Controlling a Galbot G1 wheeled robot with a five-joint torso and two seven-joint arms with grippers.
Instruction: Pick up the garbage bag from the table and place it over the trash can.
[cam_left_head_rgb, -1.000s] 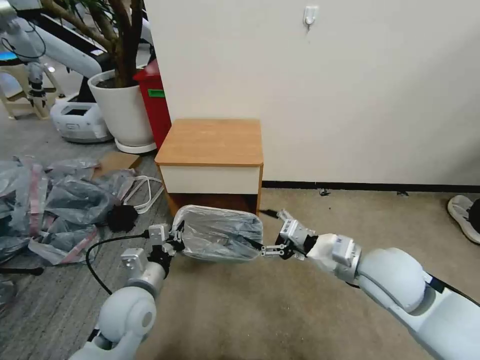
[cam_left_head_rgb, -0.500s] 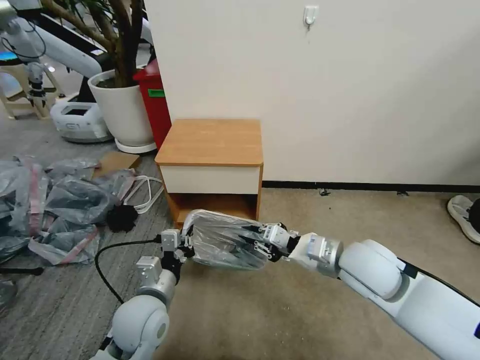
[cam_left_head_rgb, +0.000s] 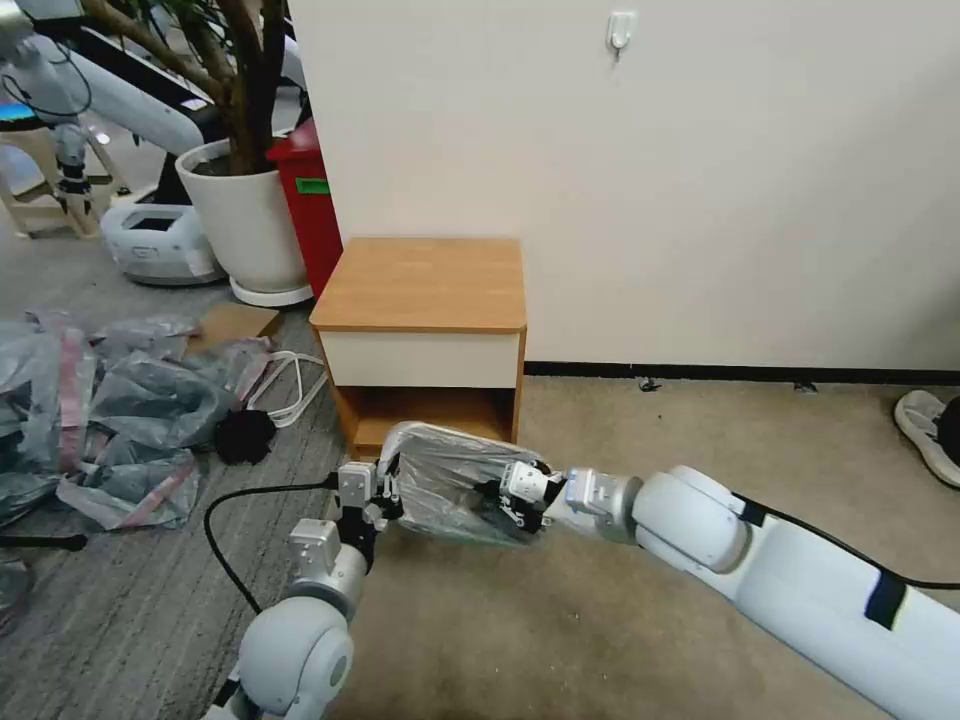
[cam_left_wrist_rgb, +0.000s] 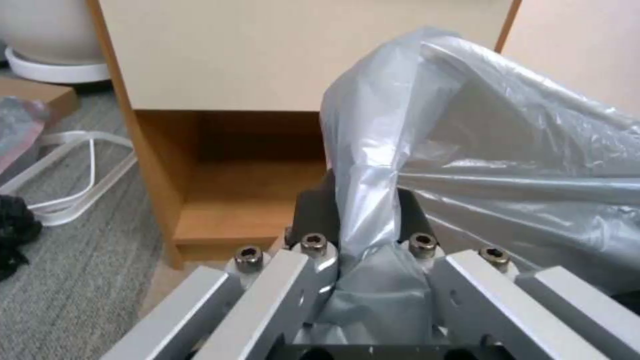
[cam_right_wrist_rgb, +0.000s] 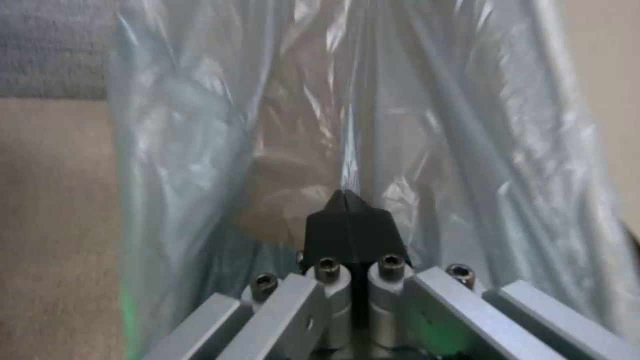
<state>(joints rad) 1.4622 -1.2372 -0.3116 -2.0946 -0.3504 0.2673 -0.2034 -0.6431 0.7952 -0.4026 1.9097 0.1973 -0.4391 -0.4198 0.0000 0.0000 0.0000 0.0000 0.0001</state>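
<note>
Below table front: garbage bag pinched by left gripper & right gripper, fingers closed; bag heap left.

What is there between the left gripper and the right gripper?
In the head view, the garbage bag spans between the left gripper and right gripper, both shut on it.

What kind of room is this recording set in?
Probably an office or lab corner staged as a room: carpeted floor, a small wooden nightstand against a plain wall, a potted plant, another robot's arm behind, and a heap of spare bags on the floor.
</note>
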